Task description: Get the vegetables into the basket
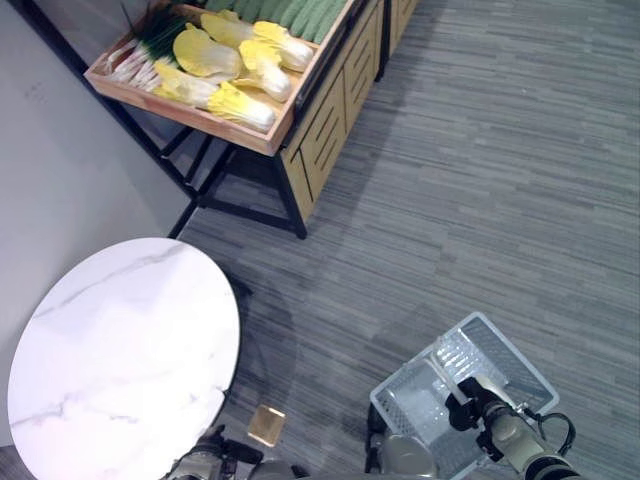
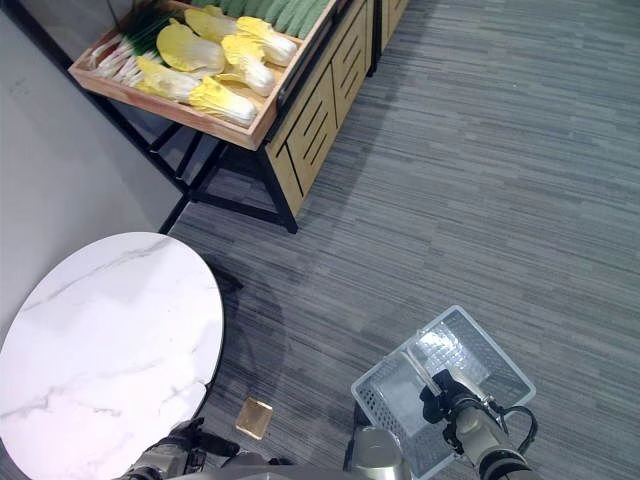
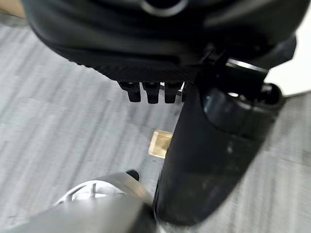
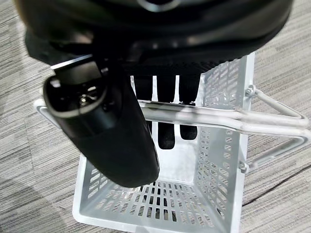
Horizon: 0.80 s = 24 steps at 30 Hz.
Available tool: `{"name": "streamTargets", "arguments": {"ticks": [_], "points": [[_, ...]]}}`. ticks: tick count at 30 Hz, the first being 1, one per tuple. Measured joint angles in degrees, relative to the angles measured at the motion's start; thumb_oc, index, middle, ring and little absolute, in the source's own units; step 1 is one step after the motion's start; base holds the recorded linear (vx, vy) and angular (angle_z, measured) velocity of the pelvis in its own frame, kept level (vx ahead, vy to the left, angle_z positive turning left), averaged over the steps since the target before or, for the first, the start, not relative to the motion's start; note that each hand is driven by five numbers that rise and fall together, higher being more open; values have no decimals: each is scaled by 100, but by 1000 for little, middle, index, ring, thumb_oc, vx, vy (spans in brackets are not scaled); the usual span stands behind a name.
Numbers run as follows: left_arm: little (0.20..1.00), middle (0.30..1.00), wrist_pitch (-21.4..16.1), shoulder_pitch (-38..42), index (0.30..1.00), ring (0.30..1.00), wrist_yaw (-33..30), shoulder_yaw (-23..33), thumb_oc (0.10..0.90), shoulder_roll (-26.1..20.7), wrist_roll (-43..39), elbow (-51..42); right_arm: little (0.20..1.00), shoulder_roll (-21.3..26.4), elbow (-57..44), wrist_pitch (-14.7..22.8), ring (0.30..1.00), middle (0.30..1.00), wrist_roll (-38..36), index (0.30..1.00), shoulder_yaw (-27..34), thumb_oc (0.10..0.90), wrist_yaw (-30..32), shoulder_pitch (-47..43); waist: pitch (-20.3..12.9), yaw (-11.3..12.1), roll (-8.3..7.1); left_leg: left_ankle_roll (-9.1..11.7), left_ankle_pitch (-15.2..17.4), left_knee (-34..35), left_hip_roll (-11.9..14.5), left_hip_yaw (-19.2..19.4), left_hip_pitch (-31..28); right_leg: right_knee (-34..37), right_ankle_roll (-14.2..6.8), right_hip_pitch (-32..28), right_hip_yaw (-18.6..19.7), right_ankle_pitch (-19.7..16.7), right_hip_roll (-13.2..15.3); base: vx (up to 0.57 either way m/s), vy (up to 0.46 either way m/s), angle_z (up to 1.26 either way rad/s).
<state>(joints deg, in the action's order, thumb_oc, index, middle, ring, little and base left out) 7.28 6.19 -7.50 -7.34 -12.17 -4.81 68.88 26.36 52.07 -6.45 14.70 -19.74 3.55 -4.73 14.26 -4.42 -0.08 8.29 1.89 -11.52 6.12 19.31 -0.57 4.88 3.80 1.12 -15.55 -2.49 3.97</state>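
Yellow-white cabbages (image 1: 240, 65) lie in a wooden crate (image 1: 200, 118) on a stand at the far left, beside green onions (image 1: 140, 45) and green vegetables (image 1: 300, 12). A white plastic basket (image 1: 515, 350) hangs at the right, well above the carpet. My right hand (image 4: 107, 136) is shut on the basket's wire handles (image 4: 218, 116), with the fingers curled over the bars; the basket (image 4: 218, 155) holds nothing. My left hand (image 1: 205, 460) is moving well above the floor at the lower left, fingers relaxed, far from the crate.
A round white marble table (image 1: 120, 350) stands at the lower left. The crate's black metal stand (image 1: 200, 190) and a wooden slatted cabinet (image 1: 335, 95) are beyond it. A small tan square (image 1: 266, 425) lies on the grey carpet. Open carpet stretches to the right.
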Motion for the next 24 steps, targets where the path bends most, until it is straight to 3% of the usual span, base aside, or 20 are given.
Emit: {"name": "streamTargets", "arguments": {"ticks": [2,4,6,7,8,10,12,14,16,17,19,24], "points": [[1000,1000,-41,86,1000,1000,-5,0,900,-6,-88,3,300,-67,86,27,300,300,-1,300,-86,400,1,-24,20,-14,-102,-153,-196,780,17,70,229,-5,20,-122,-38,17,-110,-19,-51,-35],[1000,1000,-100,108,1000,1000,-17,2,900,-10,-91,-10,300,-56,99,43,300,300,0,300,-85,400,3,-22,-18,-9,-78,-295,-523,1046,71,52,476,-3,16,-126,-22,23,-192,-33,-28,-20],[1000,1000,-135,153,1000,1000,-72,-1,900,-14,-97,-12,300,-28,178,73,300,300,-1,300,-88,400,2,-63,-30,4,-69,-414,-1391,1190,82,-530,755,-4,-2,-120,79,32,-321,23,24,-30],[1000,1000,-150,152,1000,1000,-77,-42,900,2,-97,-2,300,-55,238,82,300,300,-1,300,-95,400,-3,-71,-56,49,-75,-387,-1446,1416,78,-1023,635,-4,-44,-146,155,34,-363,40,127,-24],[1000,1000,-154,157,1000,1000,-91,-116,900,18,-104,3,300,-68,342,114,300,300,-1,300,-94,400,-8,-77,-39,52,-123,-354,-1437,1518,55,-1451,561,-1,-139,-150,222,12,-352,28,186,-18],[1000,1000,-154,157,1000,1000,-97,-167,900,30,-207,7,300,-58,544,104,300,300,0,300,-83,400,-10,-148,-37,91,-127,-351,-1432,1531,-51,-1543,529,20,-338,-107,307,47,-263,22,204,-13],[1000,1000,-156,153,1000,1000,-101,-201,900,45,-261,11,300,-61,588,103,300,300,0,300,-81,400,-9,-157,-25,185,-102,-346,-1429,1543,-60,-1622,473,36,-405,-95,425,17,-208,68,222,-34],[1000,1000,-168,98,1000,1000,-103,-200,900,115,-330,19,300,-62,595,109,300,300,1,300,-87,400,-49,-165,-31,282,-2,-313,-1209,1633,-95,-2020,284,31,-472,-120,732,-35,-180,99,282,-60],[1000,1000,-176,69,1000,1000,-103,-208,900,263,-320,20,300,52,588,158,300,300,3,300,-81,400,-48,-175,-36,261,254,-279,-913,1655,-17,-2043,202,29,-504,-109,819,-71,-247,84,283,-43],[1000,1000,-181,69,1000,1000,-99,-224,900,323,-315,21,300,60,606,169,300,300,4,300,-83,400,-46,-178,-24,214,355,-357,-758,1653,-33,-2005,192,5,-608,-76,871,-147,-237,98,358,-28],[1000,1000,-206,66,1000,1000,-97,-322,900,310,-317,48,300,-2,735,193,300,300,-2,300,20,400,-30,-152,-21,266,347,-568,-623,1604,-162,-1889,134,-182,-688,37,1038,-129,-111,99,357,-35],[1000,1000,-194,49,1000,1000,-93,-330,900,162,-301,52,300,-121,939,125,300,300,-8,300,152,400,31,-284,-14,359,270,-794,-511,1659,-382,-1467,-18,-435,-830,226,1458,-123,86,66,370,-43]]}}
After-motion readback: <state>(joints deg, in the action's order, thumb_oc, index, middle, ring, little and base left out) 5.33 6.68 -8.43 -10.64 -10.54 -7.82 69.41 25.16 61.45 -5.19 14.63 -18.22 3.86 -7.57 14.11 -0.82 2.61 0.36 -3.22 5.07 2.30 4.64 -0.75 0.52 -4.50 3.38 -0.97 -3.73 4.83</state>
